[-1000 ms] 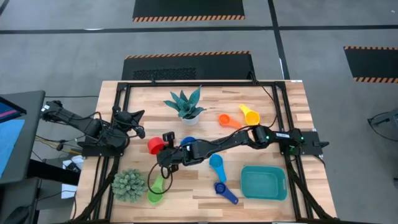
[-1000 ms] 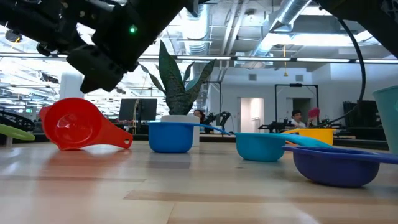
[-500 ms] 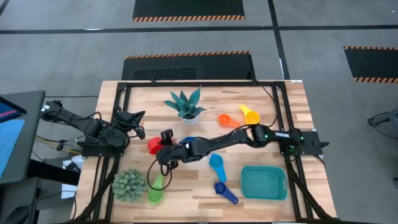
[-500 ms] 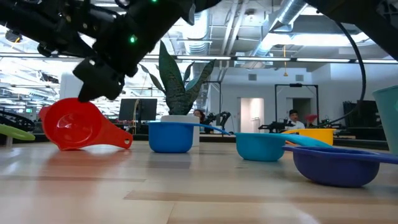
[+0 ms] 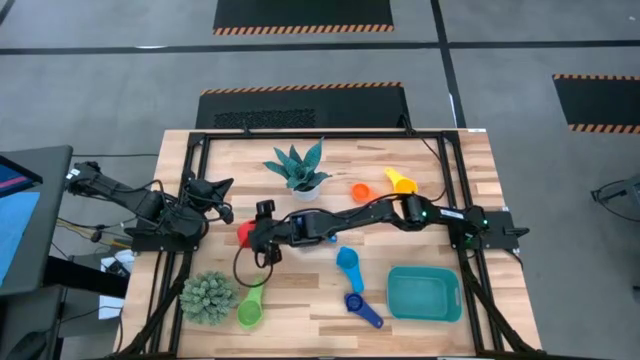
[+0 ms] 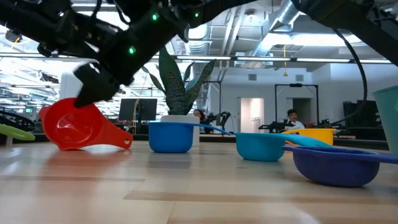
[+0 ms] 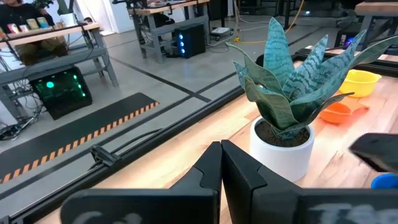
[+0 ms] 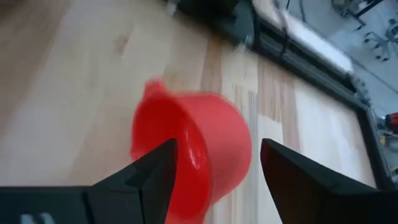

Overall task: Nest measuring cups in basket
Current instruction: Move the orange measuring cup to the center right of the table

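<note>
A red measuring cup lies tipped on its side on the wooden table, left of centre. My right gripper is open around it: one finger stands before the cup's mouth and the other past its outer wall. In the low view the gripper hangs just over the red cup. The green, light blue, dark blue, orange and yellow cups lie scattered. The teal basket sits at the near right. My left gripper waits shut at the table's left edge. My right gripper reaches the red cup slanting down from the table's right, its fingers on either side of the cup's rim. I cannot tell whether either finger touches it. The cup rests on the table on its side.
A striped potted plant stands at the far middle and a spiky pale-green plant at the near left beside the green cup. A blue cup sits under my right arm. A black frame rims the table.
My right gripper has moved slightly toward the table's far edge and a little down, ending at the red cup. The cups have stayed where they were.
</note>
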Action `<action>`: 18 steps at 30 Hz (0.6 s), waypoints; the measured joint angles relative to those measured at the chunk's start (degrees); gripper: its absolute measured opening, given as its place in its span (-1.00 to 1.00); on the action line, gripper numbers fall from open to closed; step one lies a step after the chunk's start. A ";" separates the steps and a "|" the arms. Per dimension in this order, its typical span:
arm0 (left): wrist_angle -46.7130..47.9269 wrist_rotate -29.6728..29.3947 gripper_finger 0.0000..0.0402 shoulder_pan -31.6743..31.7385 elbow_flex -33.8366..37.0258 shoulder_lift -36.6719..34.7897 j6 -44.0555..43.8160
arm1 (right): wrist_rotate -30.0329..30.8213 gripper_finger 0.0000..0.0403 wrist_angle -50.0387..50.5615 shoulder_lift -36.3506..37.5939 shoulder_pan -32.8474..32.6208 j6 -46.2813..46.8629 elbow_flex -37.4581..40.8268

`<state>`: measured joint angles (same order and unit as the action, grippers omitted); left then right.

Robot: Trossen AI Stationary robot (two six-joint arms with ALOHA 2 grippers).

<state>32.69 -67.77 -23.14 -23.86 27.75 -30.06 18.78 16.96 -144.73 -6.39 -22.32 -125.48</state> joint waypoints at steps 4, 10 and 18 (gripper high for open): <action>0.00 -0.02 -1.00 0.01 0.00 0.00 0.00 | -0.69 0.26 -1.15 0.00 0.73 0.73 0.85; 0.00 -0.05 -1.00 -0.01 0.00 0.00 0.01 | -1.21 0.17 -2.40 0.02 2.00 2.46 0.86; 0.00 -0.07 -1.00 0.01 0.00 0.00 0.01 | -8.30 -0.49 -1.19 -0.94 3.43 8.33 0.90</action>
<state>32.69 -67.83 -23.14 -23.86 27.75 -30.04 10.48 15.77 -145.66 -2.96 -13.99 -124.58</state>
